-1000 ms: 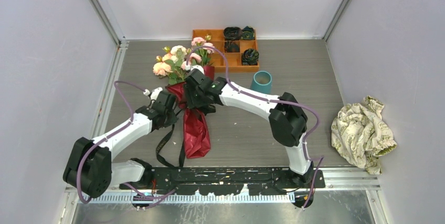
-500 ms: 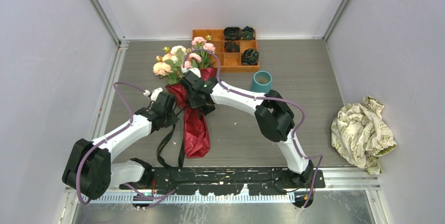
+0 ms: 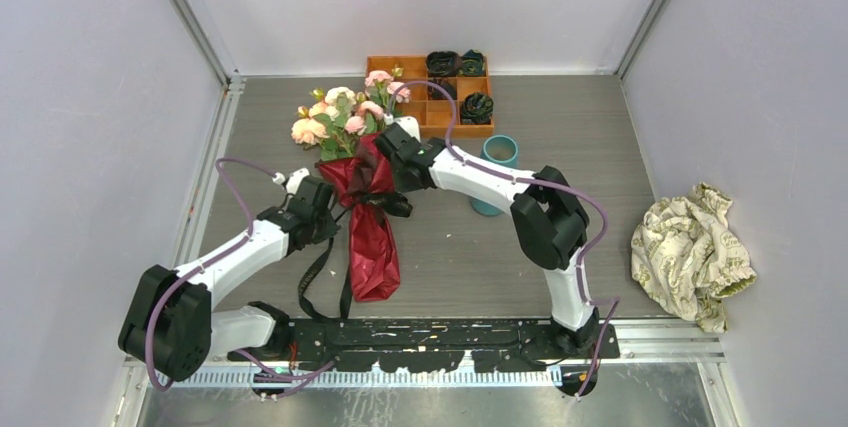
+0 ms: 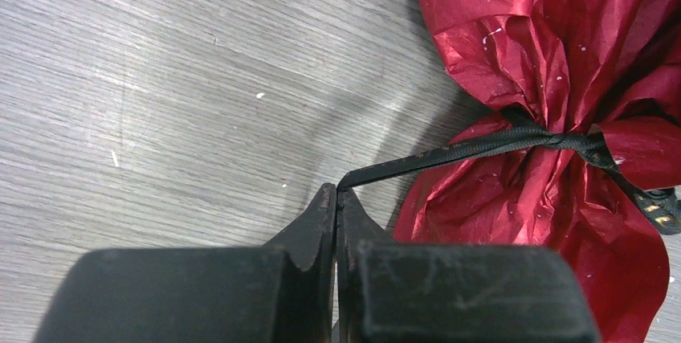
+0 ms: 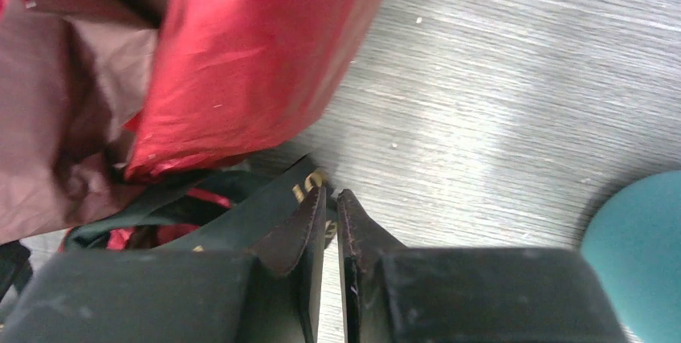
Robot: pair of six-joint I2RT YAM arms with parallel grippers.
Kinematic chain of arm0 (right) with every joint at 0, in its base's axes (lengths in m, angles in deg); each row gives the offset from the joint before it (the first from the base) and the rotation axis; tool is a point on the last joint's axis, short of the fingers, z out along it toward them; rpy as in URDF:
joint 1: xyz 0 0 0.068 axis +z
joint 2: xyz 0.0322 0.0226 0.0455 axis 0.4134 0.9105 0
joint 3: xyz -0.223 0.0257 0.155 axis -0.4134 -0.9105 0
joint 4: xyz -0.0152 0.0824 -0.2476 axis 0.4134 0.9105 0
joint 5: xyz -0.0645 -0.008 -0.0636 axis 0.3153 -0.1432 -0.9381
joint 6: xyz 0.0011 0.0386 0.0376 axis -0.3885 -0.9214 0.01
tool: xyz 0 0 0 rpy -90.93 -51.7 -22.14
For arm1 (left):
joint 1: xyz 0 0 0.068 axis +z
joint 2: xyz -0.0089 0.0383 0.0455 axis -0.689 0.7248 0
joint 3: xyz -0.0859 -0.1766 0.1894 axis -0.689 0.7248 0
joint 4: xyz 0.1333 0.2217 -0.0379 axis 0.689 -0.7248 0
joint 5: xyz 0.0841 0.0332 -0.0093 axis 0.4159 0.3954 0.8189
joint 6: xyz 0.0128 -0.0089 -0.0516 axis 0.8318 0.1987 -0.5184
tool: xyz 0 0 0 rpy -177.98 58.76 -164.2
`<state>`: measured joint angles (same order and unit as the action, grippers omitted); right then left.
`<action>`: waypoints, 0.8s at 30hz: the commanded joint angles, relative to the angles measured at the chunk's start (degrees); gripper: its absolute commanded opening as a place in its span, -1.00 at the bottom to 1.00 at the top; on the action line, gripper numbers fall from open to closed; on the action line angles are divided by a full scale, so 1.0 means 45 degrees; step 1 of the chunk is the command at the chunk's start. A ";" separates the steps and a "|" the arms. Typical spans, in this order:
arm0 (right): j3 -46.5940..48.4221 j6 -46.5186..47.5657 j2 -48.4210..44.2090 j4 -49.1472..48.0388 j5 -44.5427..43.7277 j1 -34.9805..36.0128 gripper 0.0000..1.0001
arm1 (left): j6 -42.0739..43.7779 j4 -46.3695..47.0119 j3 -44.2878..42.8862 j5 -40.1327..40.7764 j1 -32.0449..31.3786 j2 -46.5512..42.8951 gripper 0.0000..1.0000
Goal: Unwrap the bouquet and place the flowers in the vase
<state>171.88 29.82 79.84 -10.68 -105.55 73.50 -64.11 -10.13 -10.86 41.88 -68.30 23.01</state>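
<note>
The bouquet (image 3: 368, 217) lies mid-table in dark red wrapping (image 4: 546, 54), its pink and peach flowers (image 3: 335, 119) pointing to the far side. A black ribbon (image 4: 450, 150) is knotted round the wrap's waist. My left gripper (image 3: 333, 209) (image 4: 337, 198), left of the wrap, is shut on one ribbon strand, which runs taut to the knot. My right gripper (image 3: 393, 169) (image 5: 331, 197), at the wrap's right side, is slightly open beside a gold-lettered ribbon tail (image 5: 265, 214). The teal vase (image 3: 497, 152) (image 5: 638, 255) stands upright just right of it, partly hidden by the right forearm.
An orange compartment tray (image 3: 413, 65) with dark rosettes sits at the back centre. A crumpled beige patterned cloth (image 3: 690, 252) lies at the right edge. Loose ribbon tails (image 3: 310, 287) trail toward the near edge. Walls close in the table on three sides.
The right gripper has nearly closed and moved back and right toward the vase; its forearm now covers part of the vase. The left arm has held still.
</note>
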 commanded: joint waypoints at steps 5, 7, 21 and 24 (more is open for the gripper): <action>-0.0149 0.0017 -0.1452 -0.0271 -0.0258 0.0021 -0.36 | 0.0203 0.0323 0.0029 0.0108 0.0093 -0.0127 -1.00; -0.0133 0.0261 -0.1697 -0.0363 -0.0325 0.0315 -0.18 | 0.0223 0.0386 0.0006 -0.0004 0.0108 -0.0055 -1.00; 0.1859 0.0887 -0.0012 -0.0123 -0.0113 0.1945 0.07 | 0.0259 0.0177 0.0186 0.0046 0.0110 -0.0693 -0.94; 0.2511 0.1018 0.0648 0.0194 -0.0124 0.1940 0.06 | 0.0310 0.0295 0.0378 0.0032 0.0111 -0.1035 -0.93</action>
<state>178.72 33.16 79.16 -10.64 -106.06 82.88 -63.95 -10.09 -10.01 41.16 -68.17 21.33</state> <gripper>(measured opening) 0.536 0.032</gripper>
